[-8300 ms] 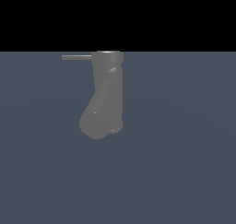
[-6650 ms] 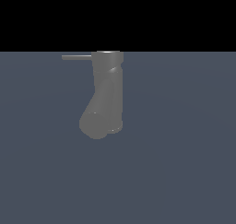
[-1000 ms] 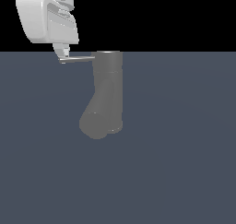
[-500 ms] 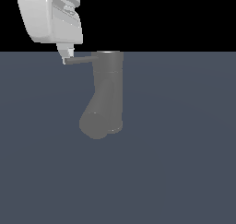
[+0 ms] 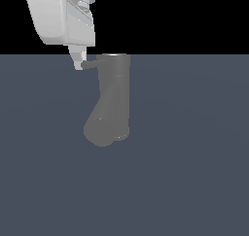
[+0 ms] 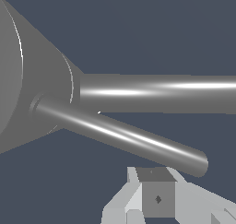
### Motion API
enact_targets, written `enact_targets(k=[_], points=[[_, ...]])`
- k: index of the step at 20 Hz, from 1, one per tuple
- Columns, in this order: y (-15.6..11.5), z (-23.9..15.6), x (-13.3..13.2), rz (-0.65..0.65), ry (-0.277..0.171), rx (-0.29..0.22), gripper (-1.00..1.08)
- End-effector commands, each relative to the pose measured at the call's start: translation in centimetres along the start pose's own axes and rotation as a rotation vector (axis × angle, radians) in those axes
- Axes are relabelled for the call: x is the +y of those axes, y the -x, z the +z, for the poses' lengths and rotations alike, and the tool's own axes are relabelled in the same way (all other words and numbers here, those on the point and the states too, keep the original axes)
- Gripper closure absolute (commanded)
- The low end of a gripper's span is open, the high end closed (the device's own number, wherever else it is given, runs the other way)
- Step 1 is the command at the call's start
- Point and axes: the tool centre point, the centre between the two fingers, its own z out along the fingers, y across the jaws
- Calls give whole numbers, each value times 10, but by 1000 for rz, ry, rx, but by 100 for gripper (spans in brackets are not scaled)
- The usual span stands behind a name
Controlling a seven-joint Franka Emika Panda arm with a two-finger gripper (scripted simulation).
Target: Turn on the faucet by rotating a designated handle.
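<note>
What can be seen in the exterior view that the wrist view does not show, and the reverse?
Only the exterior view shows the whole matte dark-grey upright cylinder faucet with its bulbous bent end, and the white end effector body above it. Only the wrist view shows the thin straight grey rod handle along its full length to its rounded free end, which lies next to a fingertip. Both show the handle meeting the faucet and the end effector beside the handle.

The faucet [image 5: 113,96] reads as matte dark-grey metal, smooth, with a paler flat rim. Just beside the tool [image 5: 79,64], the handle [image 6: 120,135] is a smooth grey metal rod with bright glossy streaks along its length. The tool itself looks like smooth white plastic with a soft sheen. The bench [image 5: 194,157] is a flat, matte slate-blue surface without texture.
</note>
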Motion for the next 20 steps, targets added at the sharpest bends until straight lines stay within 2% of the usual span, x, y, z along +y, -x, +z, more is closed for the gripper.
enact_targets(k=[1, 3, 4, 20], points=[[-16, 0, 8, 16, 5, 2, 108], [-18, 0, 11, 16, 6, 2, 108], [-8, 0, 8, 1, 1, 2, 108], [-106, 0, 7, 14, 5, 2, 108]])
